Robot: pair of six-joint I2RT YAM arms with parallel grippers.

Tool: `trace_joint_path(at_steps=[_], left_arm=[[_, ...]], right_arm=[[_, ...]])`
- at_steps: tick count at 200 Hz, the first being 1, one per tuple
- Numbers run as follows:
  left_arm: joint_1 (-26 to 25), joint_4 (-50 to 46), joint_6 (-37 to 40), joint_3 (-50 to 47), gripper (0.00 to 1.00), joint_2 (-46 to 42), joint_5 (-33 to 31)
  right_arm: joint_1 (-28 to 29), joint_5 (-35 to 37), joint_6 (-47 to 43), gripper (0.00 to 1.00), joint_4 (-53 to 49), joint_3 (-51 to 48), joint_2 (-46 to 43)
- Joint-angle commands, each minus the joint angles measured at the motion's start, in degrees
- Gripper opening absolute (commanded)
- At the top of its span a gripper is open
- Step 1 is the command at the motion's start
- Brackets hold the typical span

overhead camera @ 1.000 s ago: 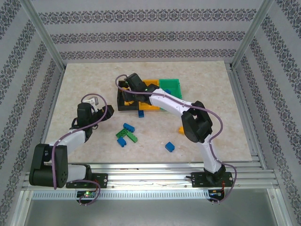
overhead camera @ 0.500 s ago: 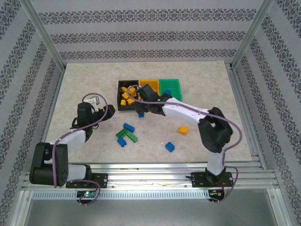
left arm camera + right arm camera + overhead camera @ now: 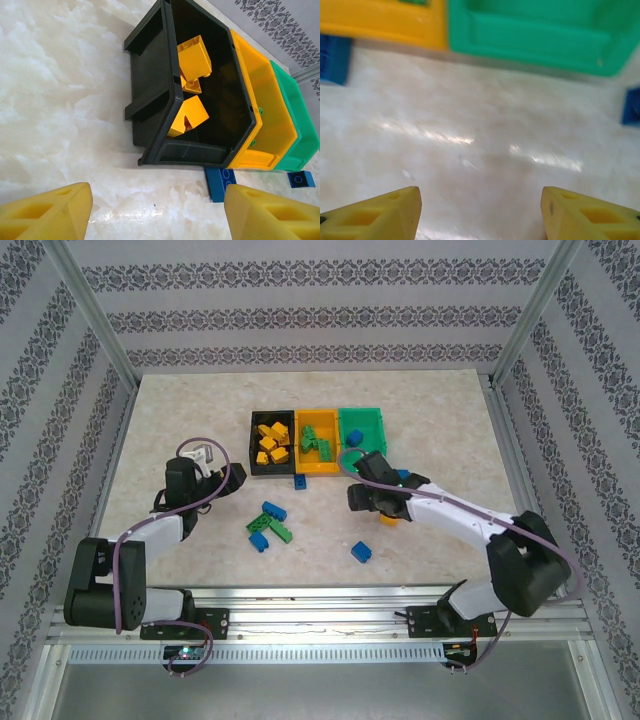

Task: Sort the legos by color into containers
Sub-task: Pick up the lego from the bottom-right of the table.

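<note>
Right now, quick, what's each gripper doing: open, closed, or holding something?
Left gripper: open, holding nothing.
Right gripper: open, holding nothing.

The worktop looks like polished pale marble, smooth and glossy with lamp glare. The black bin, the orange bin beside it and the yellow bricks inside it are smooth, slightly shiny plastic; the fingers of the left pincer look matt.
</note>
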Motion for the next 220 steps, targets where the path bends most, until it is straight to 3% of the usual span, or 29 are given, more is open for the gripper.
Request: trace_joint_path(at_steps=[1, 52, 101, 167, 220], left_arm=[[0.43, 3.86, -0.83, -0.11, 0.70, 0.76, 1.46], [0.44, 5.27, -1.54, 0.08, 0.70, 2.64, 2.57], [0.37, 5.09, -1.54, 0.07, 0.70, 2.42, 2.62], [0.38, 4.58, -1.27, 0.00, 0.70, 1.60, 2.40], [0.41, 4.10, -1.10, -0.11, 0.70, 0.80, 2.36]], right_arm=[[-2.87, 0.63, 2.70, 0.65, -2.50, -3.58, -3.67], [-6.71, -1.62, 4.80, 0.66, -3.15, -7.89, -3.89], [-6.25, -4.51, 4.63, 0.65, -1.49, -5.47, 2.74], [-3.03, -2.89, 3.68, 0.41, 1.08, -3.54, 5.73], [1.16, -1.73, 2.43, 0.37, 0.66, 2.44, 9.42]])
